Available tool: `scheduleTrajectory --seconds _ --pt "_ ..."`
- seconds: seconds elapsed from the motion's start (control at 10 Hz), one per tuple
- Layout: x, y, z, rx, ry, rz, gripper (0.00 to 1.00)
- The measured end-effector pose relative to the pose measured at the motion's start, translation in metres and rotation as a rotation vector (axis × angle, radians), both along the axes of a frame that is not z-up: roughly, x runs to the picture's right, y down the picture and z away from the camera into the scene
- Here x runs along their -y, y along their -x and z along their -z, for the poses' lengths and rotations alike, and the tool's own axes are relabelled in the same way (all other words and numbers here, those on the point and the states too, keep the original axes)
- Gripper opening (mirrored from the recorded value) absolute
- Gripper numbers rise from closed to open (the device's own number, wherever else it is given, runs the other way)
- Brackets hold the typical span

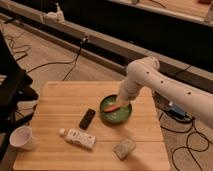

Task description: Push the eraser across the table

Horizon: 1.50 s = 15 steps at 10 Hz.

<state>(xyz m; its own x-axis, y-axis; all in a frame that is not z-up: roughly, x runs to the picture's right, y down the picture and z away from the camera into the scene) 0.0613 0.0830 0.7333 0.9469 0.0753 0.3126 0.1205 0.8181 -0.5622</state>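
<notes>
The eraser (87,118), a small flat black block, lies near the middle of the light wooden table (59,102). My white arm reaches in from the right, bends at its elbow and comes down over the table's right half. The gripper (121,102) is in the air, well above the height of a green bowl (118,115), to the right of the eraser and a bowl's width from it. It is not touching the eraser.
The green bowl holds an orange-red item (111,106). A white labelled bottle (79,138) lies in front of the eraser. A speckled sponge (124,148) sits at the front right, a white cup (22,137) at the front left. Cables run across the floor.
</notes>
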Motion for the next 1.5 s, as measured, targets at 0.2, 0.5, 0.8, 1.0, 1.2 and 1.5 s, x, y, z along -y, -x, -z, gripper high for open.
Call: scheduleTrajectory --seconds 0.2,0.5,0.8,1.0,1.2,1.5 --pt "-0.001 -0.003 0.000 -0.004 0.001 -0.002 0.00" --pt "-0.001 -0.003 0.000 -0.005 0.002 -0.003 0.00" --pt "-0.013 -0.013 -0.002 -0.012 0.021 -0.032 0.00" --pt "-0.021 -0.007 -0.009 -0.001 0.032 -0.026 0.00" --pt "-0.026 0.013 -0.017 0.030 0.035 0.014 0.00" --pt "-0.042 0.045 -0.035 0.064 0.058 0.094 0.00"
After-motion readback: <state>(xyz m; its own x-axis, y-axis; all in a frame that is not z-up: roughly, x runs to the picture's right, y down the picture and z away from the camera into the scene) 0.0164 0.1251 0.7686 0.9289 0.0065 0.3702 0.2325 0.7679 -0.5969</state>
